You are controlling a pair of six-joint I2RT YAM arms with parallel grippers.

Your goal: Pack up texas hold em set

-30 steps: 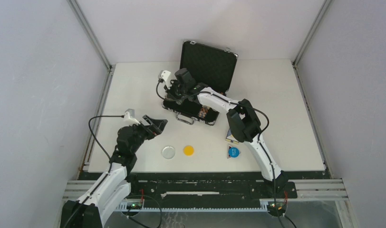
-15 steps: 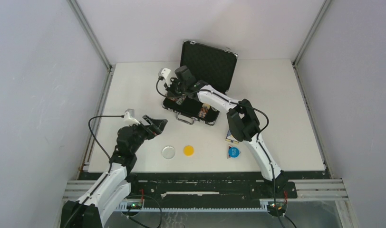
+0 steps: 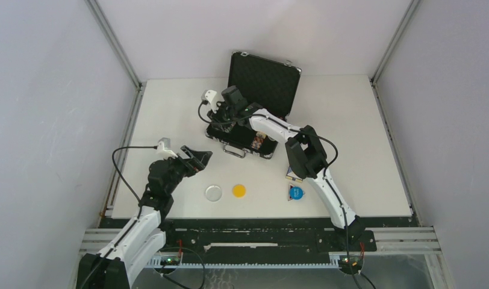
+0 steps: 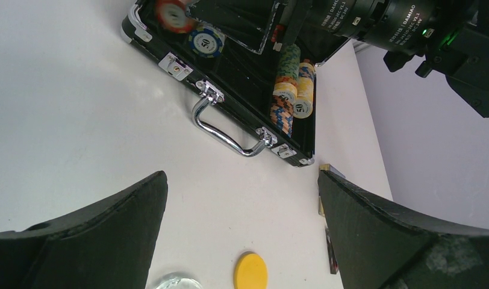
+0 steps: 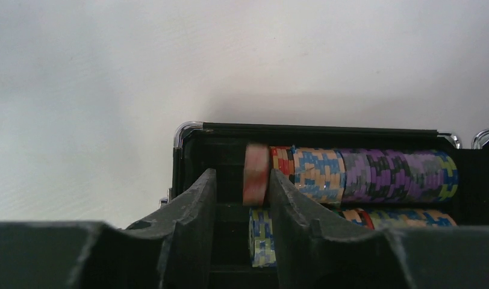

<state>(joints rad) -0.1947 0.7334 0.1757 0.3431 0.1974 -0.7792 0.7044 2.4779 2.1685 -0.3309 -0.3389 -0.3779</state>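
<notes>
The white tabletop (image 3: 362, 120) carries the open black briefcase (image 3: 266, 81) toward its 12 o'clock side, with the lid upright. The right arm reaches into the case's 9 o'clock end. In its wrist view the right gripper (image 5: 241, 176) straddles a red-and-white chip (image 5: 256, 174) standing on edge. The fingers are parted, with a gap beside the chip, so it looks released rather than pinched. That chip caps the 7 o'clock end of a chip roll (image 5: 362, 171), whose long axis runs 7 to 1 across the case. The fingers should therefore back straight out without knocking the row.

The left gripper (image 3: 197, 158) hangs at 8 o'clock of the case, its fingers spread wide and holding nothing. The clear token (image 3: 214, 192) and yellow token (image 3: 238, 190) lie at its 5 o'clock, nearer this arm. The blue token (image 3: 295, 192) lies near the right arm.
</notes>
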